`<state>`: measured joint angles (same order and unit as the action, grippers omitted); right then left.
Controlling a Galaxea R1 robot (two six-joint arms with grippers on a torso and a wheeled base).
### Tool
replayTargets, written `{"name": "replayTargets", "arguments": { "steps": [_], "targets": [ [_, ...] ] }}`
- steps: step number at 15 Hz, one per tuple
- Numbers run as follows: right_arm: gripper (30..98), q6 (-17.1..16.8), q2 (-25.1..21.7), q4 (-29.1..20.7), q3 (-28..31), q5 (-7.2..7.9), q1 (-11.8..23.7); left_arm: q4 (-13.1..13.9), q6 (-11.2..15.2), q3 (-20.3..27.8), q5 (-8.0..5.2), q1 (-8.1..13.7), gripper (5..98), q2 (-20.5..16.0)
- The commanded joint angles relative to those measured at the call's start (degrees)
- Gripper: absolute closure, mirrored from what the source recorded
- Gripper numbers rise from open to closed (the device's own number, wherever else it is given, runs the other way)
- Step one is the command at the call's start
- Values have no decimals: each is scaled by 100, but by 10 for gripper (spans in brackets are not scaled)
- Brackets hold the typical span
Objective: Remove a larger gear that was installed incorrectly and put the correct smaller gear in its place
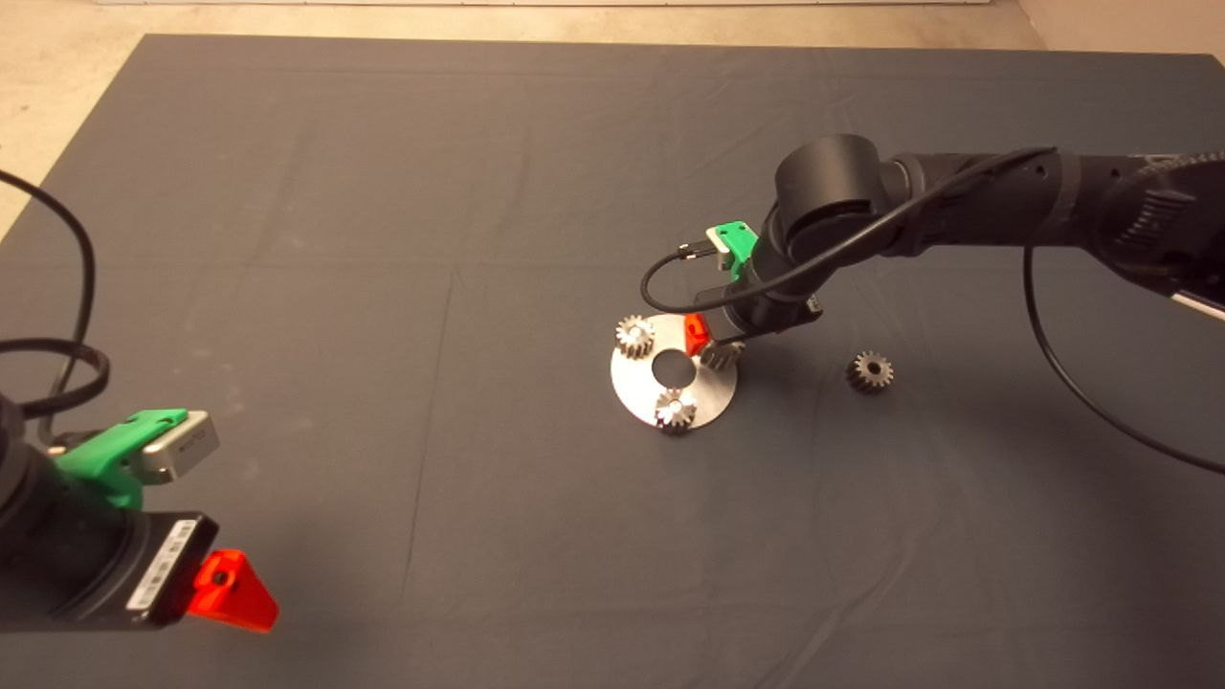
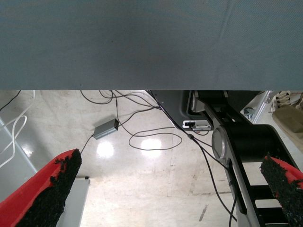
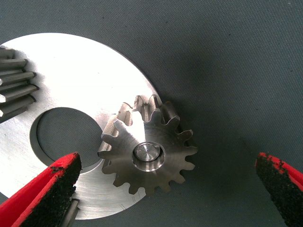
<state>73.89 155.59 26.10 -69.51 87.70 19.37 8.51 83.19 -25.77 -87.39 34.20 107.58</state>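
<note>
A round silver plate (image 1: pixel 710 390) lies mid-mat with three small silvery gears on it. One of them, the larger gear (image 1: pixel 722 355), sits on a pin at the plate's right rim. My right gripper (image 1: pixel 713 348) hovers directly over it, open. In the right wrist view the larger gear (image 3: pixel 149 152) rests around its pin, with the fingers (image 3: pixel 57 187) spread wide on either side of it and not touching. The smaller gear (image 1: pixel 870 371) lies loose on the mat to the right of the plate. My left gripper (image 1: pixel 230 593) waits open at the lower left edge.
Two more small gears (image 1: pixel 634 335) (image 1: pixel 676 410) sit on the plate (image 3: pixel 71 66) around its centre hole. The right arm (image 1: pixel 957 206) reaches in from the right edge above the mat. The left wrist view shows the floor with cables (image 2: pixel 151 137) beyond the mat's edge.
</note>
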Motion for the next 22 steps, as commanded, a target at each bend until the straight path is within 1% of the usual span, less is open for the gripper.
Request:
{"name": "replayTargets", "arguments": {
  "steps": [1, 5, 6, 10, 12, 14, 16, 20, 22],
  "targets": [
    [308, -15, 38, 185, 9, 609, 129, -34, -13, 65, -761, 78, 54, -30],
    [342, -15, 40, 185, 0, 617, 120, -26, -13, 56, -761, 78, 54, -22],
    [383, -23, 47, 185, 0, 617, 120, -34, -13, 61, -761, 82, 54, -26],
    [385, -15, 46, 186, -8, 590, 93, -34, -13, 65, -761, 78, 54, -23],
    [385, -15, 47, 202, -8, 590, -12, -33, -13, 65, -761, 78, 54, -30],
    [385, -15, 47, 350, -8, 590, -12, -34, -13, 65, -761, 79, 54, -14],
    [422, -23, 47, 387, -8, 599, -12, -34, -13, 65, -761, 78, 54, -15],
    [429, -15, 55, 405, -8, 599, -12, -34, -13, 65, -761, 85, 54, -30],
    [487, -23, 56, 439, -2, 591, 6, -34, -13, 65, -761, 78, 54, -13]
  ]
}}
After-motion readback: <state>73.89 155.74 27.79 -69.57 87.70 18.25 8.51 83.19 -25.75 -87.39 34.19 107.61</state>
